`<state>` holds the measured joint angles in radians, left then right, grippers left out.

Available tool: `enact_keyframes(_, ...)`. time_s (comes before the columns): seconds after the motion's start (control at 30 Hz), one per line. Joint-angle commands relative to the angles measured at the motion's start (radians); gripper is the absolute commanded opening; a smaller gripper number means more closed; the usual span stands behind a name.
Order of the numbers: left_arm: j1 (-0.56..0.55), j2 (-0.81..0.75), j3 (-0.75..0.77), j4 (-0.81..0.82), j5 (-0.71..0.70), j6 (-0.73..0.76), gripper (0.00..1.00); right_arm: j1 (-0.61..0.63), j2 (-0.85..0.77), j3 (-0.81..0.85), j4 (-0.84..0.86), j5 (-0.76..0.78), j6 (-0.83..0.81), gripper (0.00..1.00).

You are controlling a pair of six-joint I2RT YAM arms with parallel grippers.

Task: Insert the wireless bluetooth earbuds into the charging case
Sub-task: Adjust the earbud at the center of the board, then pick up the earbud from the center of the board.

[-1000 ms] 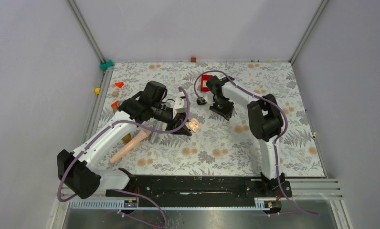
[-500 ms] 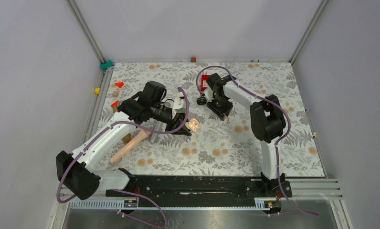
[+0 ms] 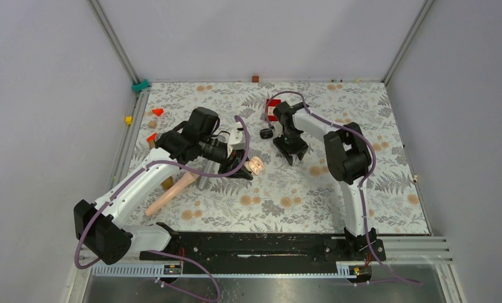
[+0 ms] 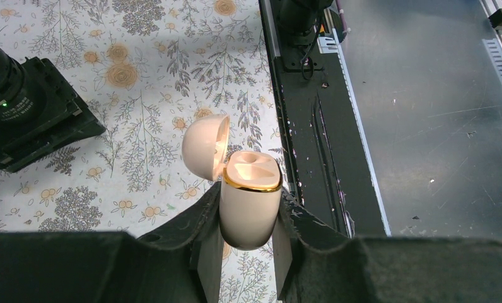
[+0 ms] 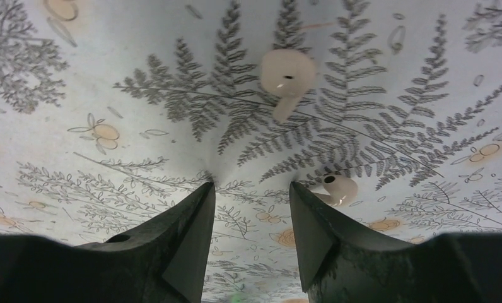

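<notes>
Earbuds: count 2, both pale pink-cream, both lying on the floral table (image 5: pixel 110 76), neither in the case. Right wrist view: first earbud (image 5: pixel 288 76) is at 12 o'clock of the right gripper (image 5: pixel 251 186), well ahead of the tips, with its stem pointing to 6 o'clock. Second earbud (image 5: pixel 337 188) is at 3 o'clock, just beside the outer face of the right-hand fingertip and outside the gap. Right gripper is spread with nothing between the fingers; tips are down by the table, can't tell if they touch it.

Charging case (image 4: pixel 248 214): count 1, same pale colour with a gold rim, pinched upright in the left gripper (image 4: pixel 249 196). Its lid (image 4: pixel 205 146) is hinged open toward 10 o'clock. Top view: case is at roughly 8 o'clock from the right gripper, apart from it. Red box (image 3: pixel 272 108): count 1, at 11 o'clock of the right gripper.
</notes>
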<state>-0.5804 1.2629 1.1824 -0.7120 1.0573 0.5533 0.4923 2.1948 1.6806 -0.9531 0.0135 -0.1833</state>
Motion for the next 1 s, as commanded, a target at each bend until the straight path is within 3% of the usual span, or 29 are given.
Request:
enact_keyframes(0.0, 0.004, -0.033, -0.005, 0.028, 0.001, 0.028, 0.0, -0.039, 0.003, 0.016, 0.012, 0.015, 0.073, 0.55)
enact_keyframes(0.67, 0.005, -0.033, -0.003, 0.028, -0.004, 0.025, 0.0, -0.105, -0.173, -0.087, 0.052, -0.02, 0.168, 0.57)
enact_keyframes(0.97, 0.004, -0.032, -0.003, 0.028, -0.003, 0.024, 0.0, -0.15, -0.131, -0.031, 0.052, -0.01, 0.249, 0.6)
